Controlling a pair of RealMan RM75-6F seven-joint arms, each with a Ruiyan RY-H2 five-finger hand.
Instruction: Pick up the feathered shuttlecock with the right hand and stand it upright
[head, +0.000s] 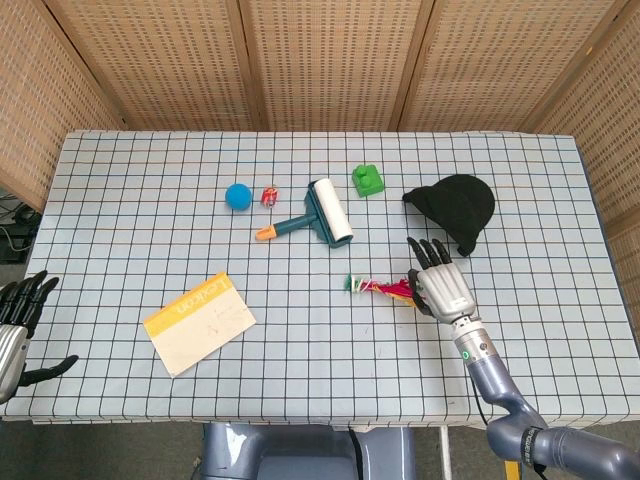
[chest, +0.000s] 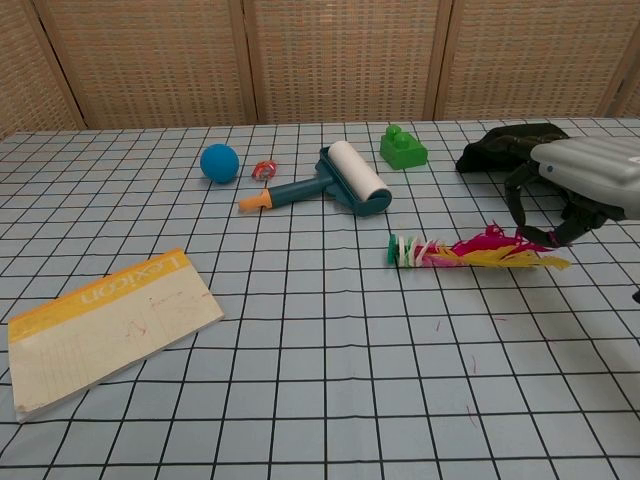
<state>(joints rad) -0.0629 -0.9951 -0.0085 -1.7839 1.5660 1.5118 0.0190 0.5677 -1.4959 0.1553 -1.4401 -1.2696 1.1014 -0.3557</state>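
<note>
The feathered shuttlecock (chest: 450, 252) lies on its side on the checked cloth. Its green and white base points left, and its pink and yellow feathers point right. My right hand (chest: 585, 175) is over the feather end, with curled fingers pinching the feathers, which are lifted slightly. In the head view the right hand (head: 440, 290) covers only the tips of the feathers, and the rest of the shuttlecock (head: 368, 288) shows. My left hand (head: 15, 320) hangs off the table's near left corner, fingers spread and holding nothing.
A black hat (head: 455, 207) lies just behind the right hand. A lint roller (head: 322, 212), a green block (head: 368, 180), a blue ball (head: 238, 196) and a small red item (head: 268, 195) sit further back. A yellow notebook (head: 198, 322) lies at the front left.
</note>
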